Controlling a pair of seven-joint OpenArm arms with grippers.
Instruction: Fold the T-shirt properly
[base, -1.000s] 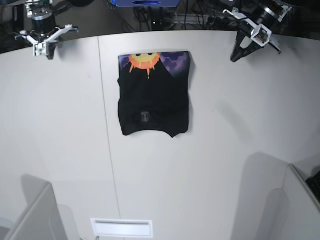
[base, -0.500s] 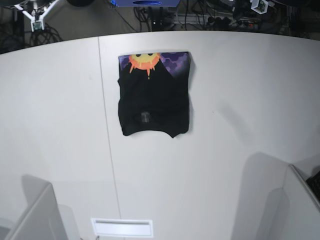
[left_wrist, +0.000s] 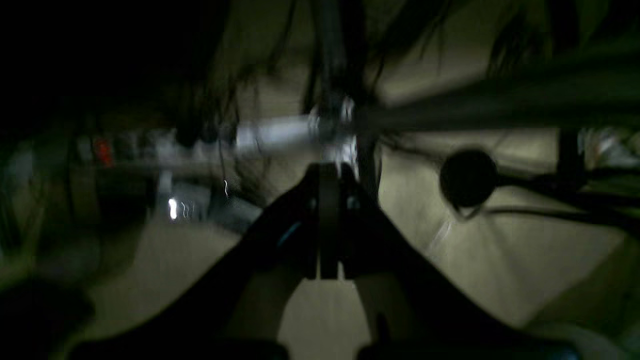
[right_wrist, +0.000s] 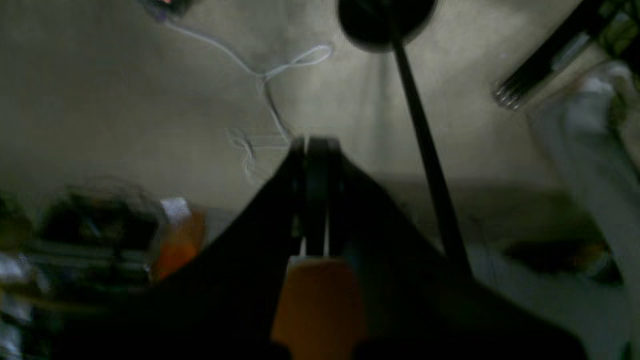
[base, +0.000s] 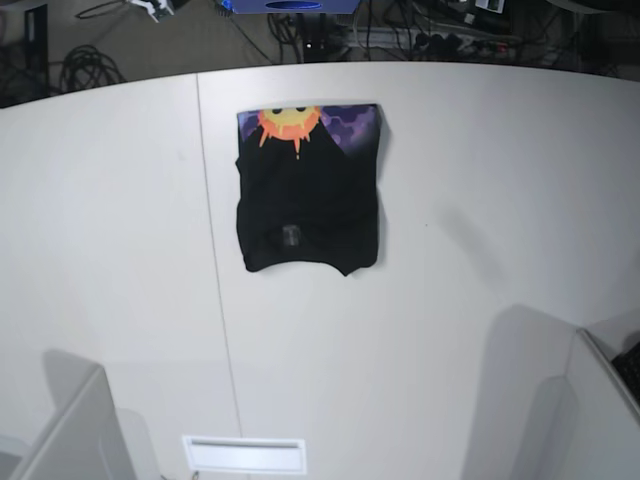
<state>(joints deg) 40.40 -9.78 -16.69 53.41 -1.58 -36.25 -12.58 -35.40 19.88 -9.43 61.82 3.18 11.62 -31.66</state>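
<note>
1. Firstly, left wrist view: the left gripper (left_wrist: 327, 225) showed as a dark wedge, its two fingers pressed together with nothing between them. Behind it lay a dim, blurred background of cables (left_wrist: 550, 175) and a pale bar (left_wrist: 280, 132); a round black shape (left_wrist: 467, 177) sat to one side. No shirt appeared here.

2. Right wrist view: the right gripper (right_wrist: 315, 195) likewise stood with its fingers pressed together, holding nothing. A thin white wire (right_wrist: 280, 65) curled on a pale surface behind it, a black rod (right_wrist: 425, 145) ran alongside, and an orange blur (right_wrist: 320, 305) sat below the fingertips.

3. Base view: the T-shirt (base: 308, 190) lay folded into a compact rectangle on the white table (base: 480, 300), towards the far edge. Its orange sun and purple honeycomb print showed along the far end; the rest was plain black. It lay just beside the table seam (base: 215, 250).
</note>
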